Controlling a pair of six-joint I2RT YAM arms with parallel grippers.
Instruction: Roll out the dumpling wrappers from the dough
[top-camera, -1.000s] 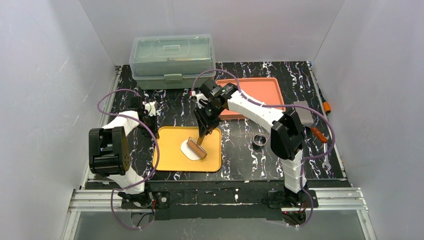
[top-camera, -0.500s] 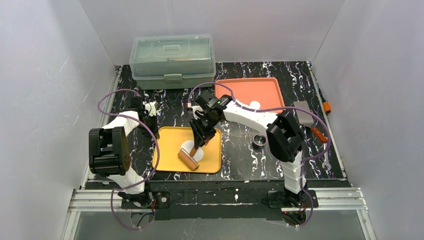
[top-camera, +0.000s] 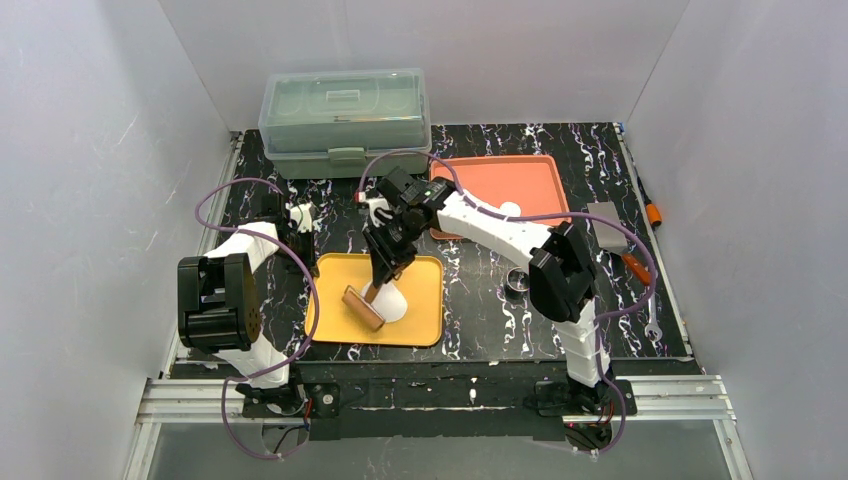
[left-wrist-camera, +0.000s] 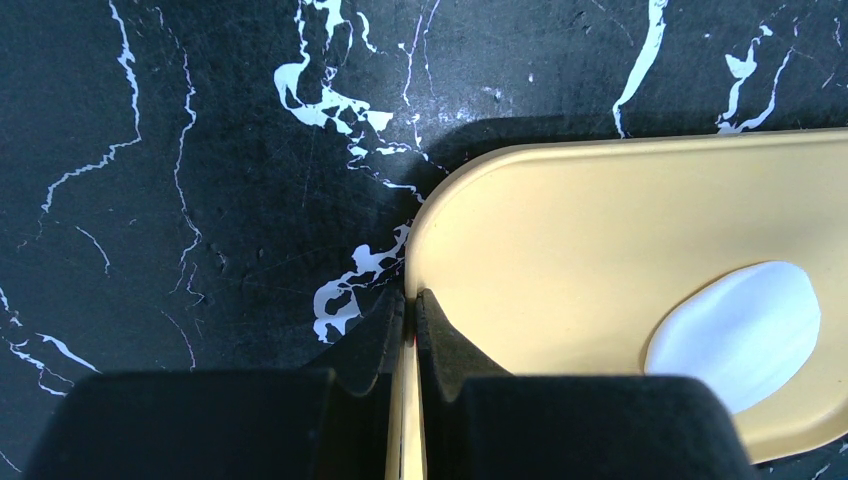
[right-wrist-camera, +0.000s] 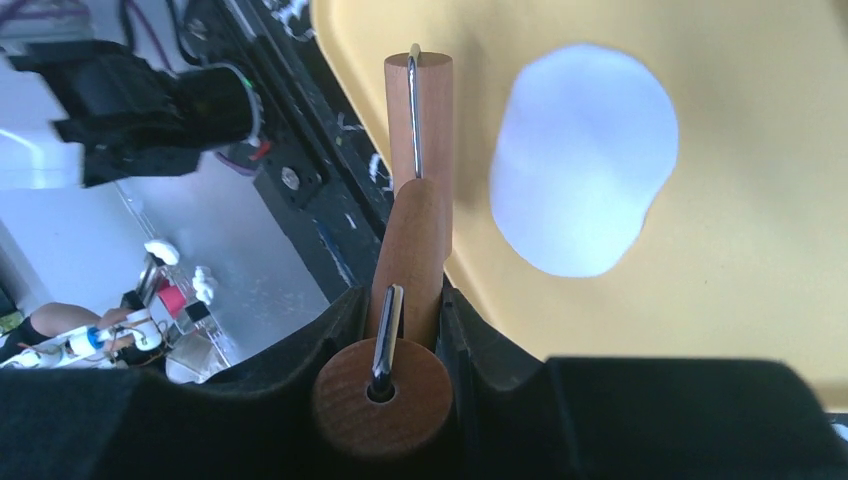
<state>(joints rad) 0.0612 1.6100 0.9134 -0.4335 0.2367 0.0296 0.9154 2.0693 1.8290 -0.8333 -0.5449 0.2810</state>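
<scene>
**A:** Top external view, starting from your left: what do you have?

**B:** My left tool is pinched shut on the left rim of the yellow tray, close to a corner. It pins the tray to the desk.

**A:** And moving right?

**B:** Next is the roller, with its barrel over the left part of the yellow tray. My right tool is partly open, its jaws clamped on the roller's wooden handle. Just right of the barrel lies the dough, a flat white oval near the middle of the tray. From my right wrist the barrel sits beside the oval, not on it. I cannot tell whether it touches the tray.

**A:** Which step is that?

**B:** I judge it to be flattening the dough into a sheet. Nothing has been cut from this oval yet.

**A:** What does the next move call for?

**B:** Probably setting the roller down on the left part of the tray, beside the oval, while my left tool stops the tray from sliding. The sheet already looks thin and smooth-edged, so cutting may come soon.

**A:** Anything farther right?

**B:** The ring sits on the desk, apart from both tools. Beyond it is the orange tray, with one small white round at its near edge, likely a wrapper, though it is too small to be sure.
</scene>
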